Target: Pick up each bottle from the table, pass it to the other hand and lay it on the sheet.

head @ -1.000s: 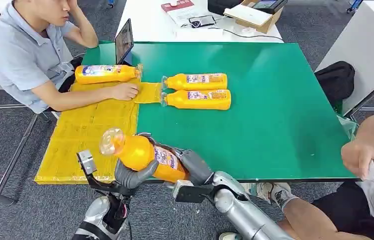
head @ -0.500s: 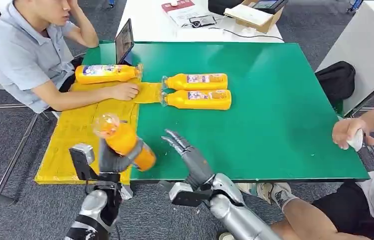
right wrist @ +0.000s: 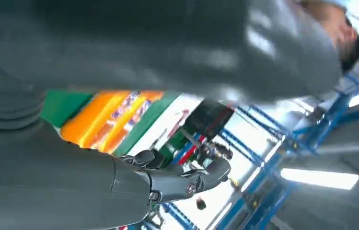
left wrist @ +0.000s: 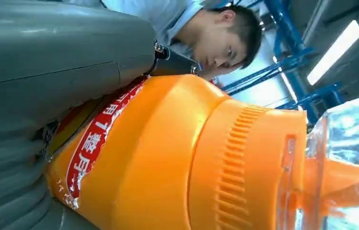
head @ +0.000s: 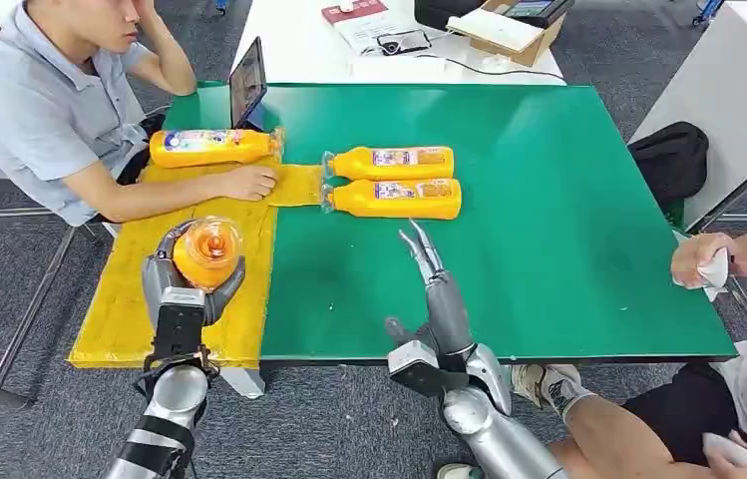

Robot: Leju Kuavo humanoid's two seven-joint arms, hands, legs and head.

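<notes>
While gripping the bottle (head: 206,253) in the left hand (head: 182,282), now carrying it out over the yellow sheet (head: 140,289), cap end toward the camera, after the handover near the table (head: 549,249) edge a second ago. Wrapping grey fingers (left wrist: 48,72) tight around the labelled body. Raising the right hand (head: 439,289) over the green top, fingers straight and apart, holding nothing, having let go half a second back. Leaving two bottles (head: 394,182) lying side by side mid-table, another (head: 211,146) resting on the sheet by a person (head: 60,110), whose hand (head: 249,183) is staying flat beside it.
</notes>
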